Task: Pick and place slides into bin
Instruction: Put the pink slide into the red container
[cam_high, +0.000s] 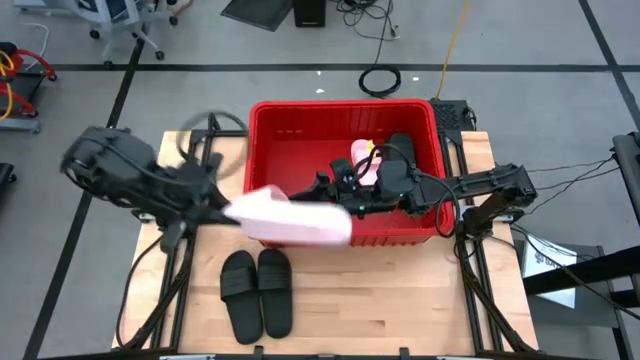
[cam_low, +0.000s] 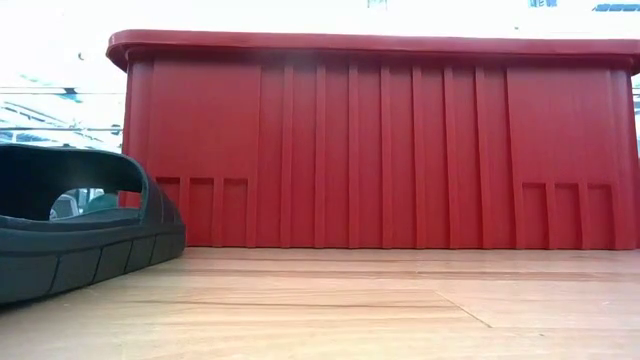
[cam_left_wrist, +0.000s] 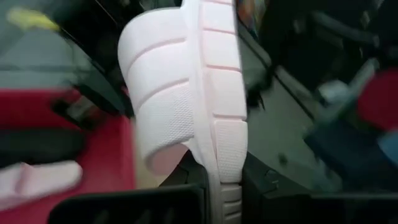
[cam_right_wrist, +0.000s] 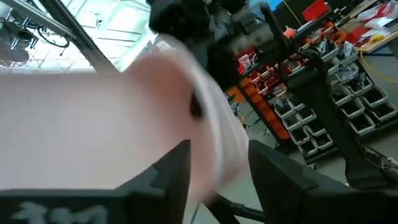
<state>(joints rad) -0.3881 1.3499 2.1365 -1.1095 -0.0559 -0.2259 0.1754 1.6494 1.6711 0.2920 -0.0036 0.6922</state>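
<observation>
My left gripper (cam_high: 228, 210) is shut on a pale pink slide (cam_high: 295, 220), held in the air over the near wall of the red bin (cam_high: 340, 106). My right gripper (cam_high: 340, 195) hangs over the bin at the slide's far end. Its fingers are apart, and the blurred pink slide (cam_right_wrist: 124, 118) shows before and between them. A second pink slide (cam_high: 362, 158) lies in the bin. Two black slides (cam_high: 257, 290) lie side by side on their soles on the table in front of the bin. My left gripper pinches the pink slide's sole (cam_left_wrist: 225, 155) near one end, one finger on each face of the sole. The fingers come level from the table's left and lie along the slide. The slide is lifted clear and turned on edge, its strap (cam_left_wrist: 155, 93) to one side.
The bin's tall ribbed near wall (cam_low: 380, 150) stands behind the black slides (cam_low: 70, 230). Bare wooden table lies to the right of the black slides. Cables and a chair are on the floor beyond the table.
</observation>
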